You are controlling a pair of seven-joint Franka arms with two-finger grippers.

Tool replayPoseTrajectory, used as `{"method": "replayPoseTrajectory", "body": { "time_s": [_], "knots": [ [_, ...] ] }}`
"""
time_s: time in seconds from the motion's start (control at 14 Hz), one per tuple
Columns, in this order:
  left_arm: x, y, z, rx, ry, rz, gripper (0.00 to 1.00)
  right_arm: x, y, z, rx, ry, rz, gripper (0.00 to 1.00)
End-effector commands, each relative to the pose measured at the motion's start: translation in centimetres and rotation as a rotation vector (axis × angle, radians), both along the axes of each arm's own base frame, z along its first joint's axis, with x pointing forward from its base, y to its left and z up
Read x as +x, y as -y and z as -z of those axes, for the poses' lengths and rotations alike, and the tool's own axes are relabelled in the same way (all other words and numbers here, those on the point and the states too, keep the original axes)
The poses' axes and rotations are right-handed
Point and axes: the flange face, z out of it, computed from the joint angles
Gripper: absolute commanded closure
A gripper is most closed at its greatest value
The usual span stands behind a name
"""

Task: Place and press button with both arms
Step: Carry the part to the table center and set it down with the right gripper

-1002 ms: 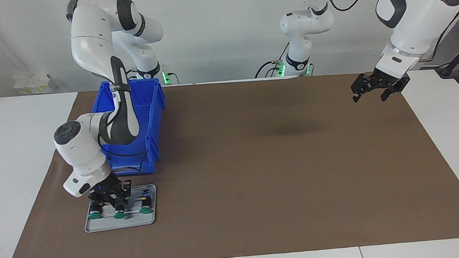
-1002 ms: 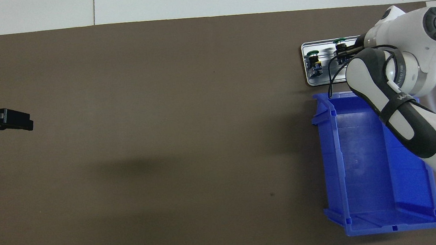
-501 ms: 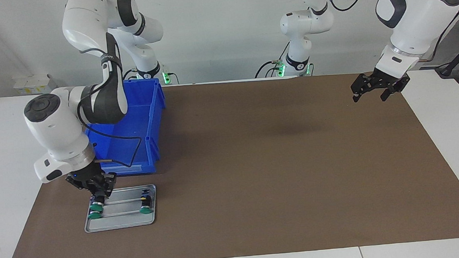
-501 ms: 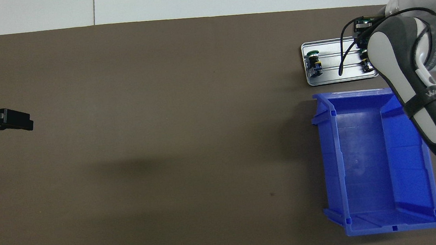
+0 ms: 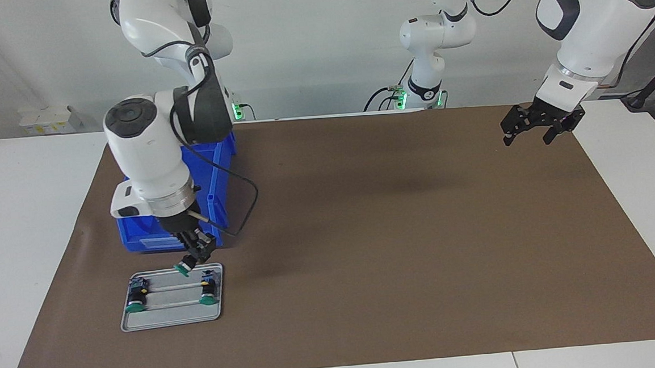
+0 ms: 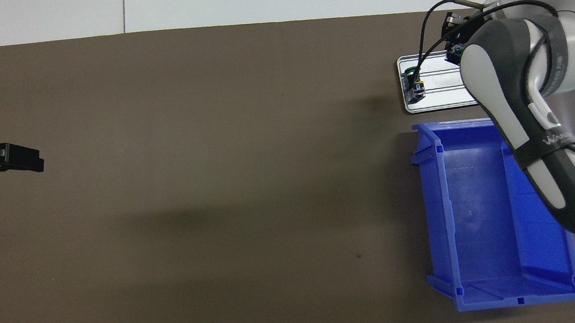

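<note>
Button: the green-capped button (image 5: 183, 267) hangs in the air, pinched in the right gripper, cap tilted down and away from the robots; it is over the tray's edge farthest from the robots, clear of the tray.
Right gripper: the right gripper (image 5: 196, 252) has its fingers closed narrow on the button's black body; it hangs above the tray's side away from the blue bin. In the overhead view its own arm hides most of it.
Tray: a small metal tray (image 5: 171, 319) lies on the mat just farther from the robots than the bin, toward the right arm's end of the table; in the facing view it sits at about 6 o'clock from the bin.
Other buttons: one button (image 5: 136, 300) lies at the tray's end closer to the table's edge, another (image 5: 209, 292) at the end closer to the table's middle; both lie with green caps pointing away from the robots.
Blue bin: an open blue bin (image 6: 483, 216) stands on the mat, partly covered by the right arm.
Left gripper: the left gripper (image 5: 535, 127) waits in the air over the mat's corner at the left arm's end, at about 3 o'clock from the bin in the facing view, fingers spread wide, holding nothing.
Mat: a brown mat (image 5: 399, 248) covers most of the white table (image 5: 18, 237).
</note>
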Motion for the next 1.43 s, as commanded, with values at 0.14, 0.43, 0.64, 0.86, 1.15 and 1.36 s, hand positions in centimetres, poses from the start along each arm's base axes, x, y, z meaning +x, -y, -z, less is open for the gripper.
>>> {"method": "replayPoseTrajectory", "body": {
  "time_s": [0.14, 0.43, 0.64, 0.86, 1.15, 1.36],
  "knots": [
    [-0.5, -0.2, 0.0, -0.012, 0.000, -0.001, 0.00, -4.4, -13.4, 0.3, 0.058, -0.010, 0.360, 1.00],
    [-0.6, -0.2, -0.1, -0.012, 0.002, -0.001, 0.00, -7.7, -22.7, 4.7, 0.087, -0.049, 0.589, 1.00],
    [-0.6, -0.2, -0.1, -0.012, 0.002, -0.001, 0.00, -9.9, -31.3, 10.3, 0.145, -0.023, 0.647, 1.00],
    [-0.6, -0.2, -0.1, -0.012, 0.002, -0.001, 0.00, -12.5, -36.8, 12.5, 0.266, -0.030, 0.651, 1.00],
    [-0.6, -0.2, -0.1, -0.012, 0.002, -0.001, 0.00, -15.8, -41.6, 12.8, 0.361, -0.017, 0.642, 1.00],
    [-0.6, -0.2, -0.1, -0.012, 0.002, -0.001, 0.00, -18.4, -43.5, 14.2, 0.341, -0.036, 0.638, 1.00]
  ]
}}
